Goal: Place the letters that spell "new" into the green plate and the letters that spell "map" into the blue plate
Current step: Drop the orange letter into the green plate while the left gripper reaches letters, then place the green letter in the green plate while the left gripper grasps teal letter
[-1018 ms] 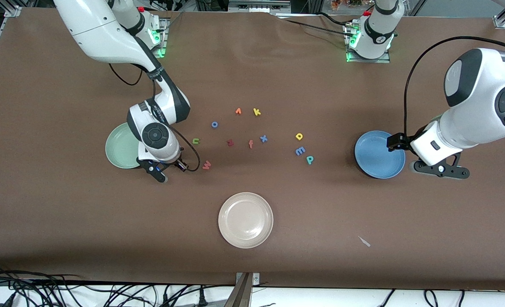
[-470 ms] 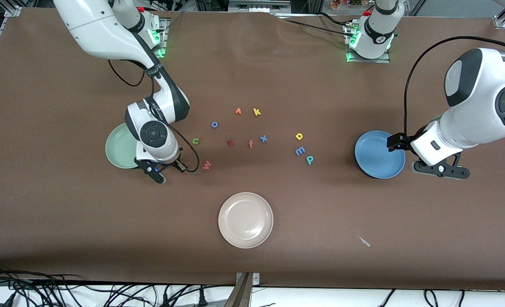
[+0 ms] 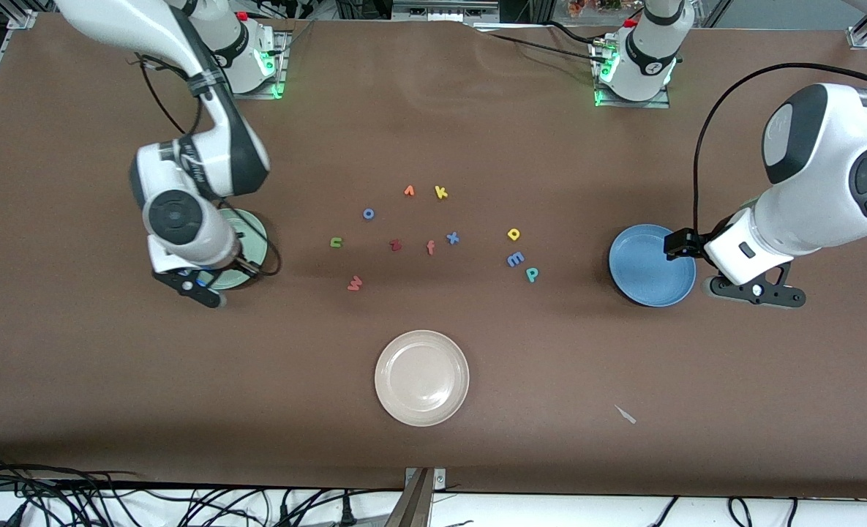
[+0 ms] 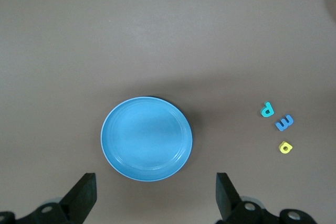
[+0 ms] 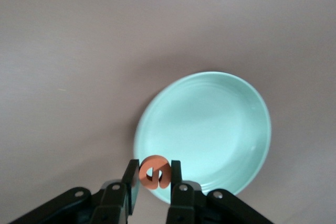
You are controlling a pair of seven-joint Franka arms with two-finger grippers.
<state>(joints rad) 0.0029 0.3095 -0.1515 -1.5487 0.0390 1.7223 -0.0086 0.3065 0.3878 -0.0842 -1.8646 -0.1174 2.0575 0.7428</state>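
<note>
My right gripper point(image 5: 155, 180) is shut on the orange "e" point(image 5: 155, 172) and hangs over the rim of the green plate point(image 5: 210, 124). From the front, the right gripper point(image 3: 241, 268) covers much of the green plate point(image 3: 252, 240). The olive "n" point(image 3: 336, 242) and salmon "w" point(image 3: 355, 283) lie on the table beside that plate. The yellow "a" point(image 3: 513, 234), blue "m" point(image 3: 515, 258) and teal "p" point(image 3: 532, 274) lie together beside the blue plate point(image 3: 649, 265). My left gripper point(image 4: 156, 203) waits open, in the air by the blue plate point(image 4: 147, 139).
A cream plate point(image 3: 421, 378) sits nearer the front camera at mid table. Other letters lie between the two plates: a blue "o" point(image 3: 369, 214), an orange one point(image 3: 409, 191), yellow "k" point(image 3: 441, 192), dark red "z" point(image 3: 395, 245), "f" point(image 3: 430, 247), blue "x" point(image 3: 452, 238). A paper scrap point(image 3: 625, 414) lies nearby.
My right gripper has closed on the "e" beside the "w", risen, and carried it toward the right arm's end, over the green plate's rim. The left arm has not moved.
</note>
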